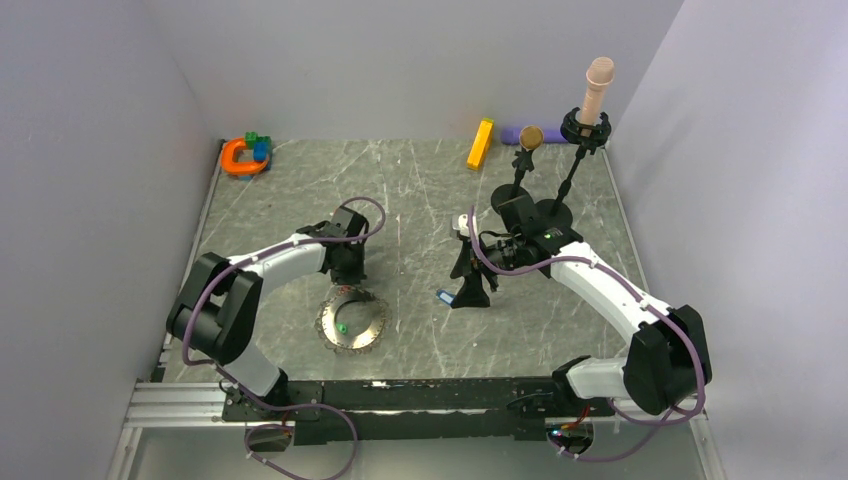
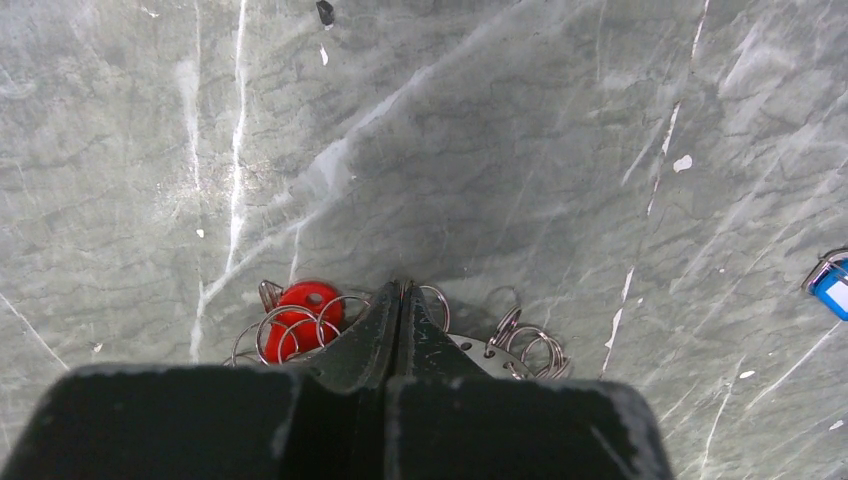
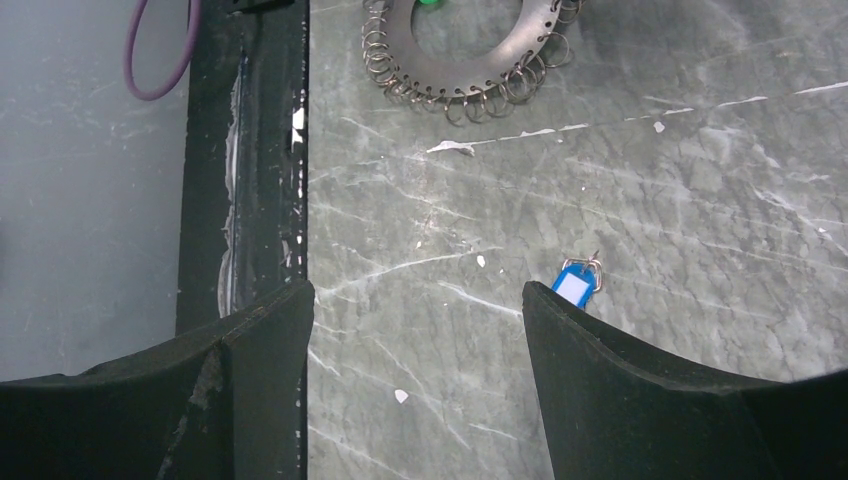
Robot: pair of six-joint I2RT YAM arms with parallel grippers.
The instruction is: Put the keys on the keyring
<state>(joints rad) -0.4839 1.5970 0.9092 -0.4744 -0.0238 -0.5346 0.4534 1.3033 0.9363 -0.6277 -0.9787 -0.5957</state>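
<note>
The keyring, a flat silvery ring edged with small wire loops, lies left of centre with a green key in its opening. My left gripper stands over its far edge. In the left wrist view that gripper is shut, and a thin wire loop of the keyring comes out from between the tips. A red key lies among the loops just left of the fingers. My right gripper hangs open over bare table. A blue key lies beside one fingertip.
An orange horseshoe toy with coloured blocks sits at the back left. A yellow bar and two microphone stands stand at the back right. A black rail runs along the near edge.
</note>
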